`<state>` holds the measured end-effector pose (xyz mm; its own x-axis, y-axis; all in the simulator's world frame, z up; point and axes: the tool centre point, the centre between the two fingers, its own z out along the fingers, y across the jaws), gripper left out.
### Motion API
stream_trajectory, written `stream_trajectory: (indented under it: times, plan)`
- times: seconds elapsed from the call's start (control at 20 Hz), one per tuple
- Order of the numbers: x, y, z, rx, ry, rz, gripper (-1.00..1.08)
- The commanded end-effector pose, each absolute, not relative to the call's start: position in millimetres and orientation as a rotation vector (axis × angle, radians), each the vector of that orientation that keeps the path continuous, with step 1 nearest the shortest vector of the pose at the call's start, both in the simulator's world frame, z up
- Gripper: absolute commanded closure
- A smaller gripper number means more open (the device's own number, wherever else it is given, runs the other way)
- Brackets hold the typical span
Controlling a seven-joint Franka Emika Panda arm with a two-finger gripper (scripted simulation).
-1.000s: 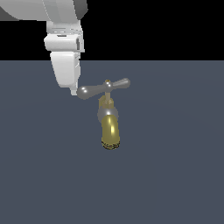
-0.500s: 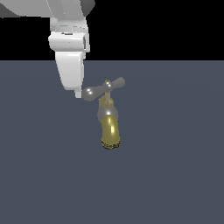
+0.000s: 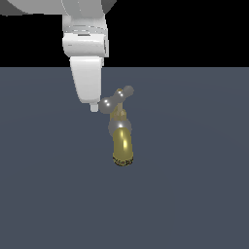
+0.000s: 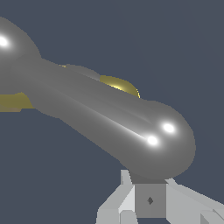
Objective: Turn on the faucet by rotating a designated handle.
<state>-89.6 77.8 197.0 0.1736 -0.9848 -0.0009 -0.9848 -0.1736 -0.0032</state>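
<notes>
The hand (image 3: 94, 108), whose grip state cannot be told, presses its tip against the nearer bulb of the handle (image 3: 116, 98). The faucet (image 3: 121, 136) stands mid-desk, at the hand's 4 o'clock in the exterior view. The turning step seems underway; next, push the bulb further round. The desk (image 3: 194, 185) is plain dark grey; black background.

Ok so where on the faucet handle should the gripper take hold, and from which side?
Probably the rounded bulb ending the handle arm nearest the gripper, approached from the exterior view's left. The crossbar sits slanted atop the faucet, and its tip gives the most leverage. The wrist view shows that bulb close above the fingertips.
</notes>
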Motion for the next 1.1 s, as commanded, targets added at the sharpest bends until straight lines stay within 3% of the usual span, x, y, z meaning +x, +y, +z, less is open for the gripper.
stream_trajectory:
  times: [0.0, 0.25, 1.05]
  plan:
    - [-94.5, 61.8, 197.2, -2.385, 2.043, -0.001, 1.08]
    - [-100.3, 68.3, 197.1, -2.407, 2.016, 0.000, 1.08]
    - [-96.1, -30.7, 197.1, -2.387, 2.043, 0.000, 1.08]
